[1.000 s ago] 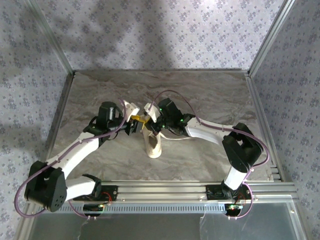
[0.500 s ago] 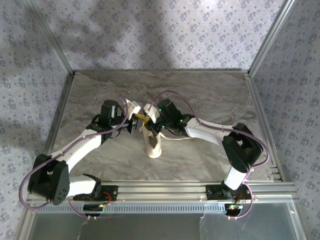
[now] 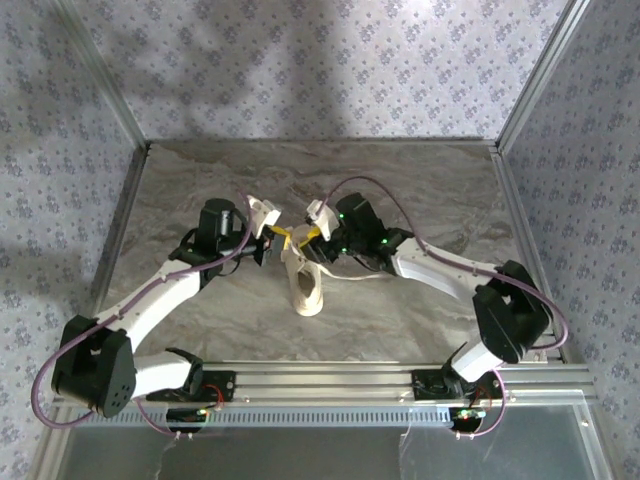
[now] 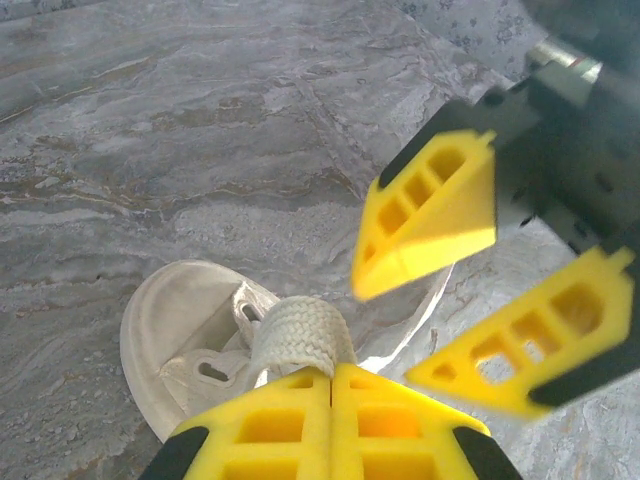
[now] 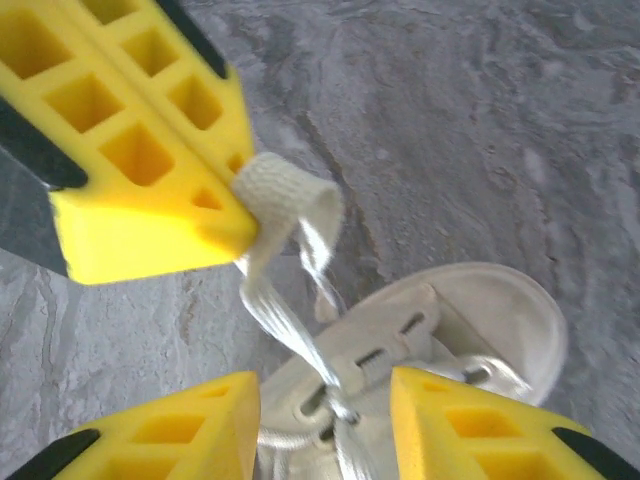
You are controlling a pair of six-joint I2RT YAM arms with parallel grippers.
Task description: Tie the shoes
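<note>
left gripper (image 4: 330, 372) jaws clenched on lace loop (image 4: 298, 335) above sneaker (image 4: 170, 330); right gripper (image 5: 322, 395) jaws released, at 3 o'clock of it.

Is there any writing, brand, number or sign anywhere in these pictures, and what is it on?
None can be read: the sneaker, its laces, the left end effector, the right end effector, the marbled table and the flowered walls bear no lettering, logo or number.
</note>
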